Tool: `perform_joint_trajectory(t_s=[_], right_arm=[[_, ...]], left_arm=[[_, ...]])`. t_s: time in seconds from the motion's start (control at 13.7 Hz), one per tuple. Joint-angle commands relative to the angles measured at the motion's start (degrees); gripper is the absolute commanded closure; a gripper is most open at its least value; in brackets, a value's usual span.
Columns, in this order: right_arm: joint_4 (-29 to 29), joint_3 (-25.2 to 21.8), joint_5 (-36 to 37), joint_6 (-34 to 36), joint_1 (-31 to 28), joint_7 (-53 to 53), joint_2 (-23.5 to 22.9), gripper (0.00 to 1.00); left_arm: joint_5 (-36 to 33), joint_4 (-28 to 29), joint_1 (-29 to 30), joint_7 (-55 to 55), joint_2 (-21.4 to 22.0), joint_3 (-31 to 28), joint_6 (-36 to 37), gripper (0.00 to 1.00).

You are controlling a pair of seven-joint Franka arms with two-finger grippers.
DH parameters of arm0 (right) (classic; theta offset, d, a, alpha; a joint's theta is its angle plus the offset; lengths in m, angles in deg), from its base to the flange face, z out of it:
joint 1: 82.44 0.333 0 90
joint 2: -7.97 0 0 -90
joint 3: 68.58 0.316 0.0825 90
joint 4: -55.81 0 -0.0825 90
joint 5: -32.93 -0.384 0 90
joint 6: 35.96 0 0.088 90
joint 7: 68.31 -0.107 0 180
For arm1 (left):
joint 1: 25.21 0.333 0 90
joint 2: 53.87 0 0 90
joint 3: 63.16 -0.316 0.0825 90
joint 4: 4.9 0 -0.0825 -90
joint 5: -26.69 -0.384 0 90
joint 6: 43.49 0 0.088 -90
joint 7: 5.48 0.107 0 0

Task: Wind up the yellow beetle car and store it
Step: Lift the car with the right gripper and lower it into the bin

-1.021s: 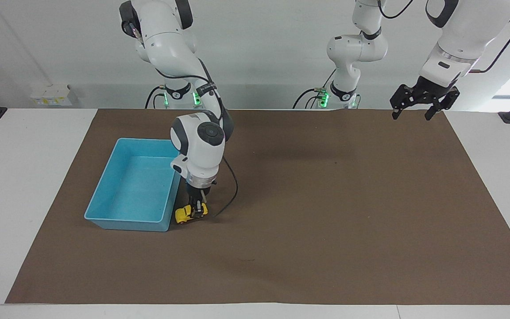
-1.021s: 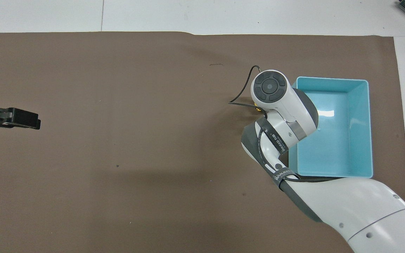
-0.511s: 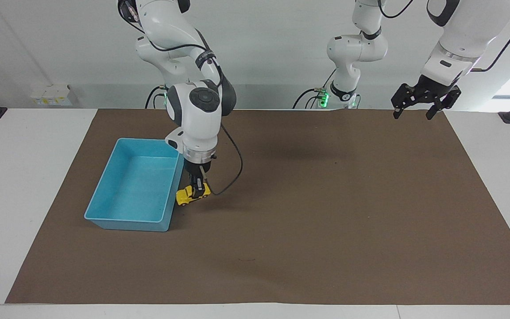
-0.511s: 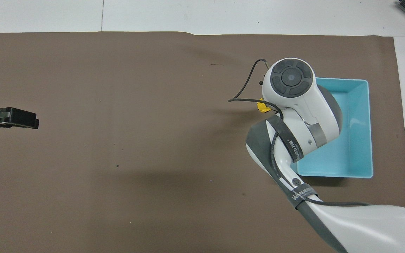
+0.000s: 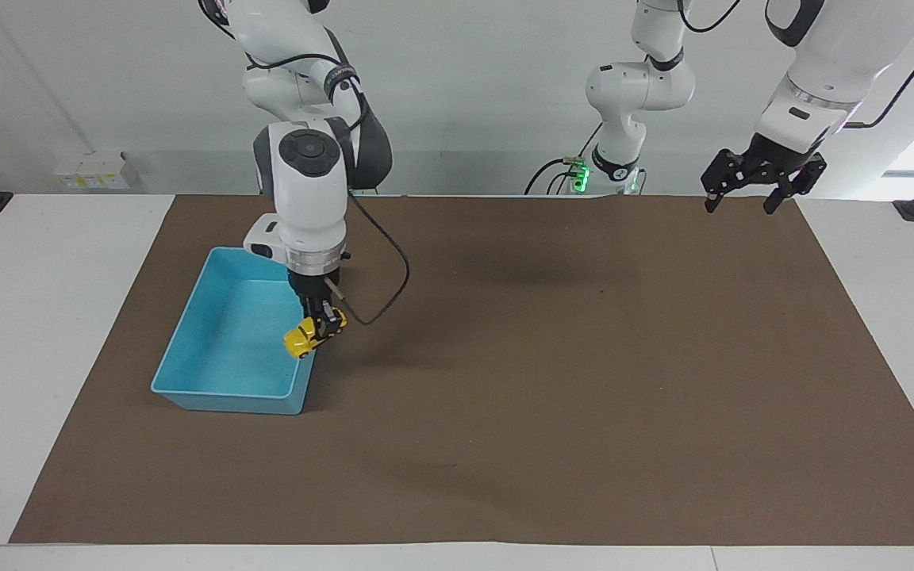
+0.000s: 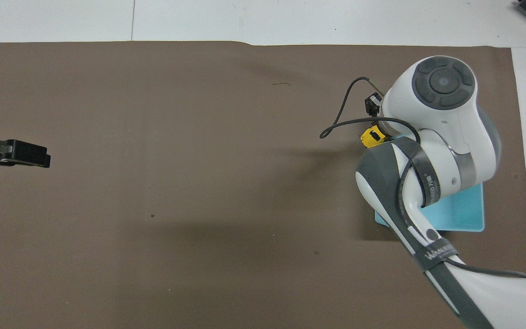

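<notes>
Since the frame from 1 second ago, the right gripper (image 5: pixel 320 325) has risen from the brown mat (image 5: pixel 552 373) beside the blue bin (image 5: pixel 195 341) and swung over the bin's rim, carrying the yellow beetle car (image 5: pixel 305 339) with it. Its fingers are clamped together on the toy, which now hangs in the air above the edge of the bin on the side toward the middle of the tabletop (image 5: pixel 44 317), tilted with one end dipping down toward the bin's inside. The car is tiny and bright yellow, with a rounded, humped body, dark windows and small black wheels (only a sliver of its yellow shell (image 6: pixel 370 138) peeks out from under the right arm's wrist in the overhead view). It is far smaller than the bin, an open light-blue rectangular tub with sloping walls that sits on the mat toward the right arm's end of the tabletop. From above, the right arm covers most of the bin, leaving just 1 corner (image 6: pixel 470 219) showing. A black cable (image 5: pixel 389 274) loops from the right wrist out over the mat. The left gripper (image 5: pixel 744 205) waits in the air above the mat's edge at the left arm's end, about midway along it, its 2 fingers spread apart and gripping nothing; it has hardly shifted over that second.
</notes>
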Motion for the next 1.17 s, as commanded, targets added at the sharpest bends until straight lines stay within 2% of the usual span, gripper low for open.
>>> perform_joint_trajectory(t_s=[0.0, 0.51, 0.66, 0.95, 1.09], right_arm=[[-1.71, 0.63, -3.13, 2.27, -2.1, 10.94, 2.72, 1.0], [-8.03, 0.63, -4.01, -0.61, -6.67, 31.42, 7.02, 1.0], [-13.19, 0.63, -5.42, -4.55, -8.69, 38.1, 9.83, 1.0], [-27.87, 0.54, -7.08, -17.12, -13.08, 49.79, 16.77, 1.0], [-32.8, 0.54, -8.41, -21.6, -14.84, 55.25, 18.89, 1.0]], left_arm=[[0.59, -0.37, 1.05, 1.01, 1.08, 0.75, 0.46, 0.0], [0.59, -0.46, 1.05, 0.92, 1.17, 0.76, 1.08, 0.0], [0.59, -0.46, 1.05, 0.92, 1.17, 0.76, 1.08, 0.0], [0.59, -0.46, 1.05, 0.92, 1.17, 0.76, 1.08, 0.0], [0.59, -0.46, 1.05, 0.92, 1.17, 0.76, 1.08, 0.0]])
